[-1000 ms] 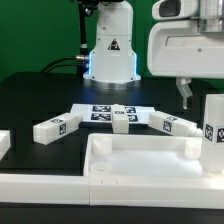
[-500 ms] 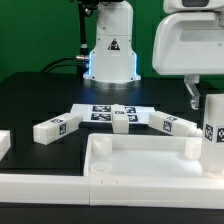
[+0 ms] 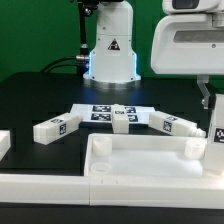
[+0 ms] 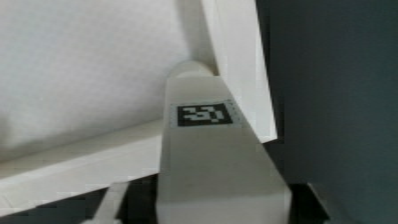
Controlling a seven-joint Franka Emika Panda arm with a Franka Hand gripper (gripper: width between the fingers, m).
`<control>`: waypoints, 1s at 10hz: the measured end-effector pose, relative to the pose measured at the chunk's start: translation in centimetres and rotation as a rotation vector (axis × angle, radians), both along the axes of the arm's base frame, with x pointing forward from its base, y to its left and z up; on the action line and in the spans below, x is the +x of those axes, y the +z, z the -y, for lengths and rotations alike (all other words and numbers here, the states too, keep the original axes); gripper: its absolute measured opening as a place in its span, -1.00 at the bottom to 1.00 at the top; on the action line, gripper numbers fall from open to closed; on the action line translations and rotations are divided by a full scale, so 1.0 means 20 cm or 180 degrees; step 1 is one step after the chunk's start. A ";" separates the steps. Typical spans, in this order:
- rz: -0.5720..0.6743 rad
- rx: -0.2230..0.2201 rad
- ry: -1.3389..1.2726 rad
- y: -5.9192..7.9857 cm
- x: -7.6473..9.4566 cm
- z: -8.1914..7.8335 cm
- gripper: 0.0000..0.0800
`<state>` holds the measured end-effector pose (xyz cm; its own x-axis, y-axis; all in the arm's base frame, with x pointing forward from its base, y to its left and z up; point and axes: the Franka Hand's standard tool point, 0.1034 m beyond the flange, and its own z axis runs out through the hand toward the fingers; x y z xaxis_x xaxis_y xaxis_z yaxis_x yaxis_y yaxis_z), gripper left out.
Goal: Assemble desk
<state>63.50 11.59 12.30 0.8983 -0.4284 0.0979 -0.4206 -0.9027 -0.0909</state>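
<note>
The desk panel [image 3: 140, 162], white with a raised rim, lies at the front of the table. My gripper [image 3: 210, 100] is at the exterior view's right, shut on a white desk leg [image 3: 216, 135] that stands upright over the panel's right end. In the wrist view the gripper [image 4: 217, 215] holds this leg [image 4: 222, 160], which shows a black-and-white tag, and its far end lies at the panel's rim corner [image 4: 231, 60]. Three more legs lie loose behind the panel: one [image 3: 55, 127] to the left, one [image 3: 122, 118] in the middle, one [image 3: 172, 124] to the right.
The marker board [image 3: 100, 113] lies flat behind the loose legs. The white robot pedestal [image 3: 110, 55] with a triangle sticker stands at the back. A white part [image 3: 4, 143] shows at the left edge.
My gripper has closed on the upright leg. The loose legs and the panel have not moved.
</note>
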 end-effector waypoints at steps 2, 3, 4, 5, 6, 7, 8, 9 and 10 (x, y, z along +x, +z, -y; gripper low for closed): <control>-0.0089 0.0160 -0.1276 0.00 -0.01 0.00 -0.28; -0.0130 0.0244 -0.1824 -0.01 -0.01 -0.01 -0.28; -0.0159 0.0339 -0.2364 -0.01 -0.01 -0.02 -0.28; -0.0181 0.0443 -0.2840 -0.01 -0.01 -0.02 -0.28; -0.0193 0.0531 -0.3240 -0.01 0.00 -0.02 -0.28; -0.0197 0.0538 -0.3309 -0.01 0.00 -0.02 -0.28; -0.0195 0.0537 -0.3301 -0.01 0.00 -0.02 -0.28; -0.0187 0.0516 -0.3140 -0.01 0.00 -0.02 -0.28; -0.0179 0.0442 -0.2644 -0.02 -0.01 -0.01 -0.02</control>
